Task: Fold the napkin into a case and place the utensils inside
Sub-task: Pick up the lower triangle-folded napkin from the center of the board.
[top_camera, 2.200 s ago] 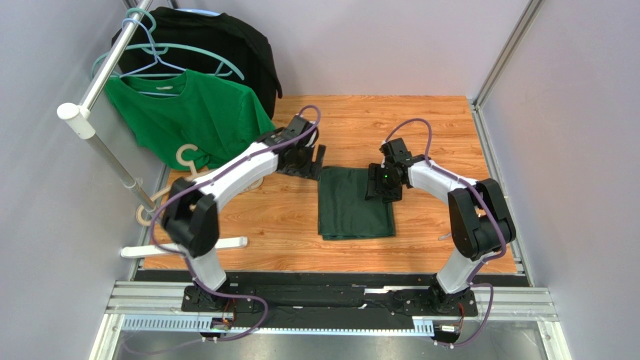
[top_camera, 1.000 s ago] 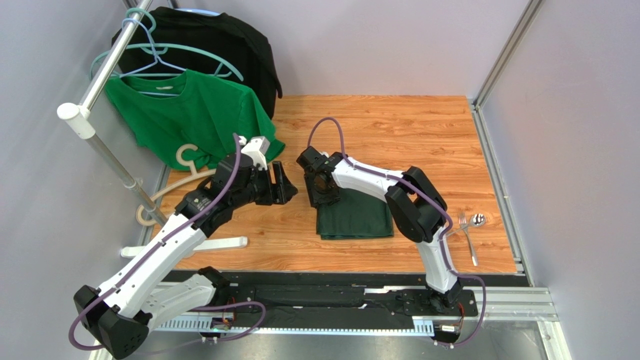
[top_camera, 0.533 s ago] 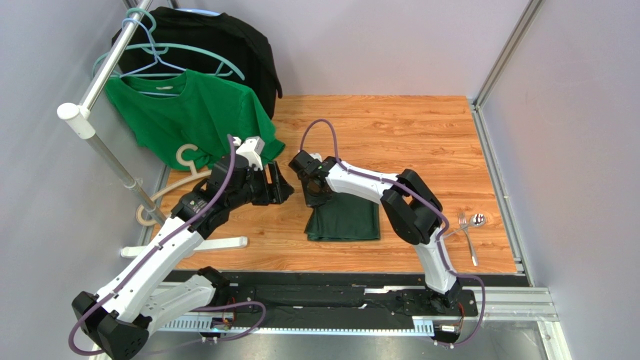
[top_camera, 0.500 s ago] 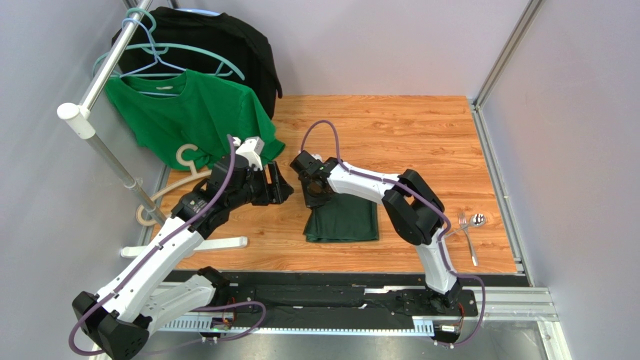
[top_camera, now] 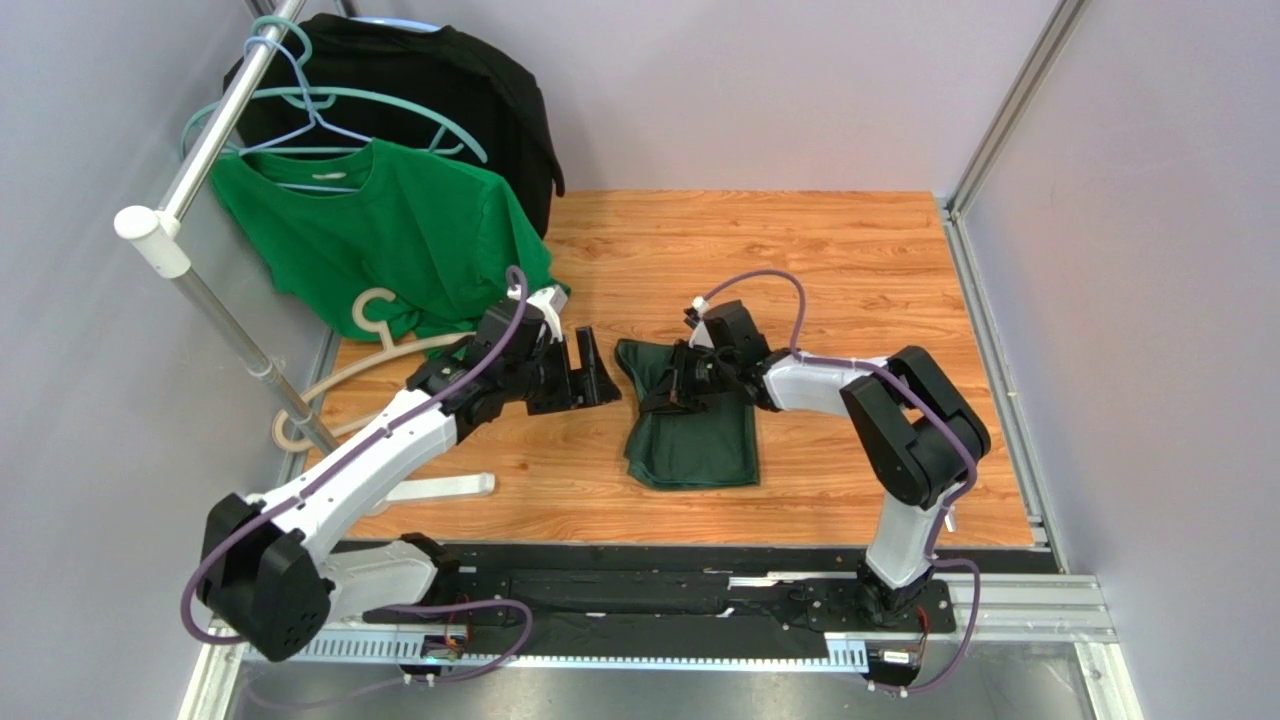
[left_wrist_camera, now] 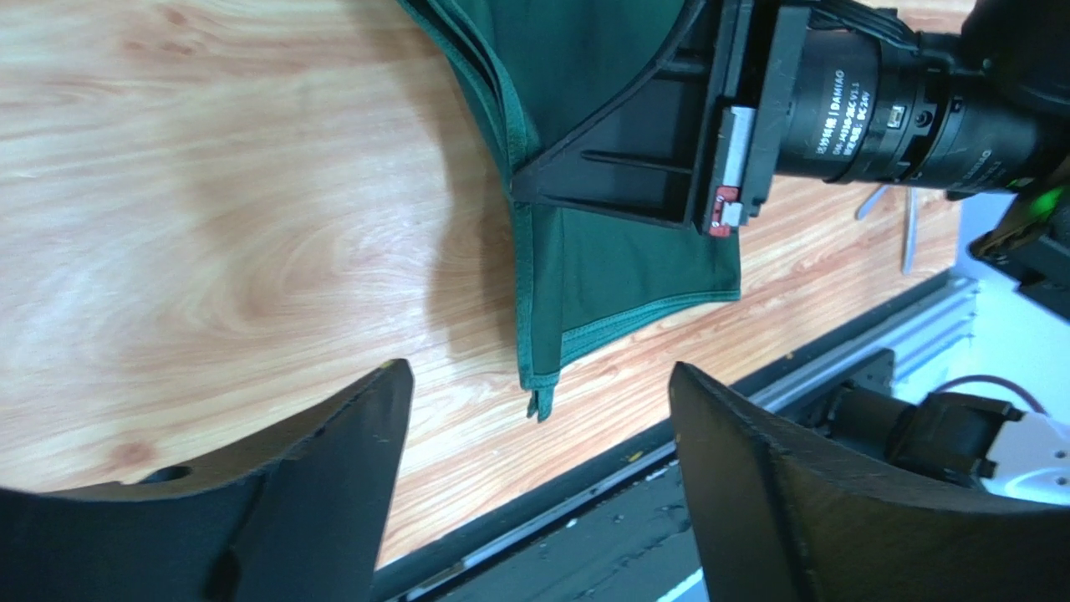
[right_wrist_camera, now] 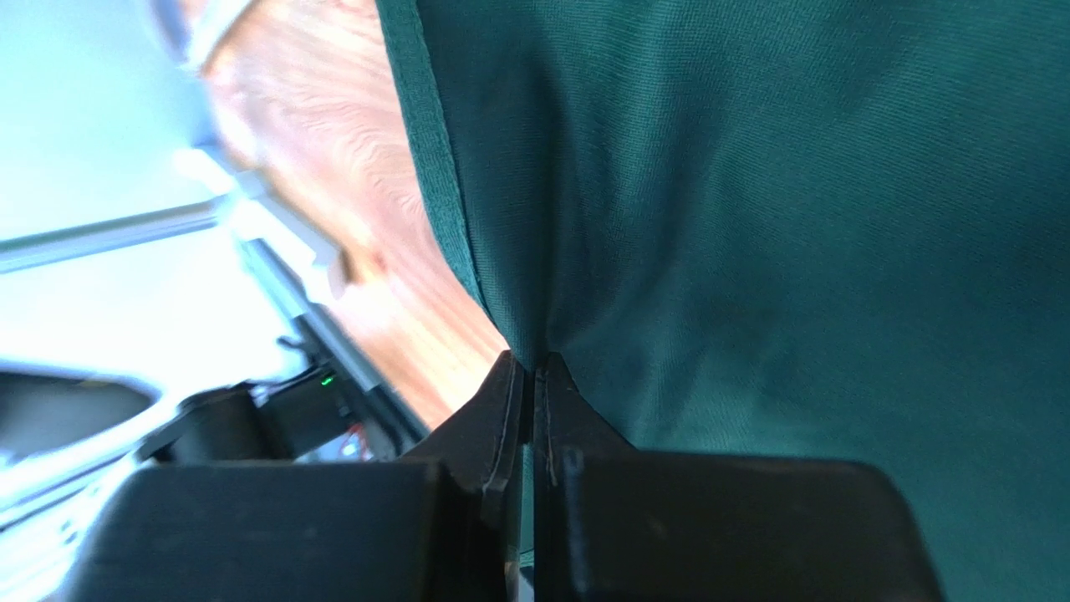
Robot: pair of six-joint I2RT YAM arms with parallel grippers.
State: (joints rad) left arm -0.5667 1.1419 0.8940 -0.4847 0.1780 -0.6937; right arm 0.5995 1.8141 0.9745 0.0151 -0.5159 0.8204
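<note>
The right gripper (top_camera: 672,384) has its jaws pinched together on a tuck of the napkin (top_camera: 694,438), at the middle of the cloth's left edge close to the hem. That bit is lifted. The rest lies in a flat folded stack around the middle of the desk (top_camera: 842,255), a little toward the near edge. The left gripper (top_camera: 597,371) hangs just beside that same edge, fingers spread wide, holding nothing.

If it were me, I'd get the left one onto the left edge too before pulling anything over. All the layers need to travel together, low, with the hems lined up, or the stack will probably skew.

As for the case, there isn't one yet: no pocket, nothing tucked in. The utensils (left_wrist_camera: 907,226) lie on bare wood, well apart from the napkin on its right side. They're too small to tell which is which.
</note>
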